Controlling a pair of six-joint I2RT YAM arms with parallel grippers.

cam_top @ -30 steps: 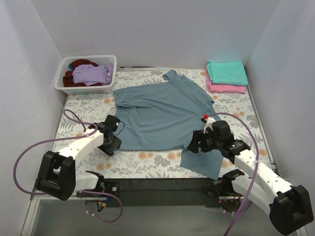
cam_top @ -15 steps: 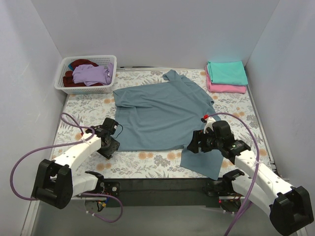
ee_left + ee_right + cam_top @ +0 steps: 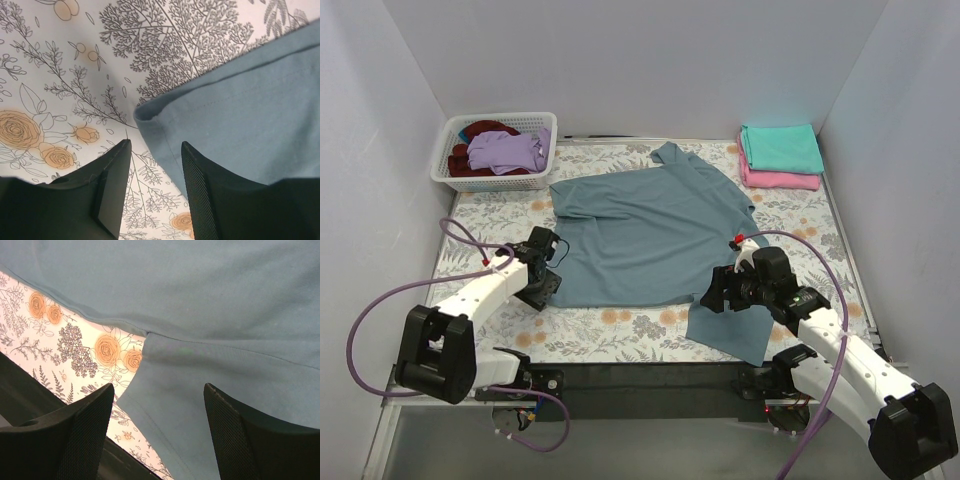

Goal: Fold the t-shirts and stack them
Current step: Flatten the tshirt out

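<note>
Though at t-shirt (image 3: 650,225), left tool (image 3: 155,146) agape.

Overhead rear view, wrist close-ups, shirt (image 3: 650,235) shared

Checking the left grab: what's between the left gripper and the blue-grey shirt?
Nothing: the left wrist view shows a hem corner of the blue-grey shirt at the mouth of the open left gripper, on floral tablecloth.

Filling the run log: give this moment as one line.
left gripper: open, at blue-grey t-shirt hem corner | right gripper: open, over its sleeve seam | stack: teal t-shirt on pink t-shirt
</note>
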